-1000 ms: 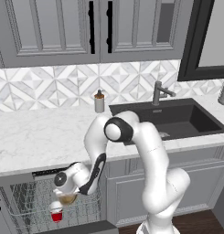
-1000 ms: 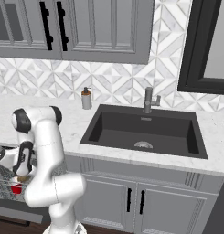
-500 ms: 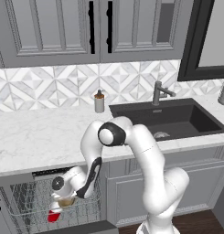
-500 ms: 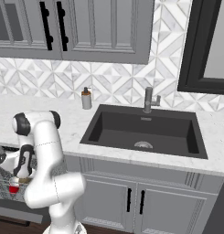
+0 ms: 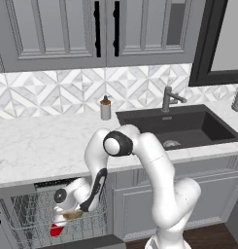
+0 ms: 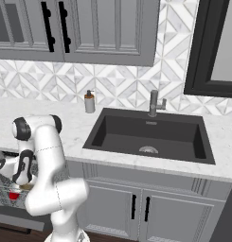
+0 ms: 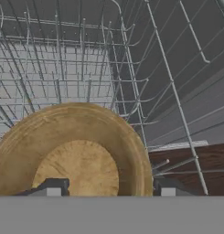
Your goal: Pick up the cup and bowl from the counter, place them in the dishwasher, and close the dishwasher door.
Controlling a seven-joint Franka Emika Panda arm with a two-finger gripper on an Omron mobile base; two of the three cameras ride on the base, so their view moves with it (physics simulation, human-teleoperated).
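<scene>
Reaching down from the left base view, the arm has its gripper (image 5: 67, 214) low inside the dishwasher (image 5: 52, 219), over the wire rack (image 5: 28, 221). The bowl (image 5: 72, 214) sits right at the jaws, and the cup (image 5: 56, 229) lies just below and beside them in the rack. The risk I judge here: a lift with the bowl not seated between the wires could tip it onto the cup or drag it out.

From the right base view, the gripper (image 6: 8, 163) hangs beside the counter (image 6: 75, 127) edge, with the cup (image 6: 13, 195) just under it. The forearm sits close to the rack, so a fast withdrawal might snag a wire and jolt both pieces. The dishwasher door is not clear enough to place; closing it with the rack pulled out would jam.

In the hand view, the bowl (image 7: 72, 146) lies straight ahead of the jaws, tilted against the rack (image 7: 145, 82). The fingertips (image 7: 51, 187) stand spread to either side of its right rim, apparently released, though contact cannot be ruled out.

No brand, label or writing can be read anywhere.
</scene>
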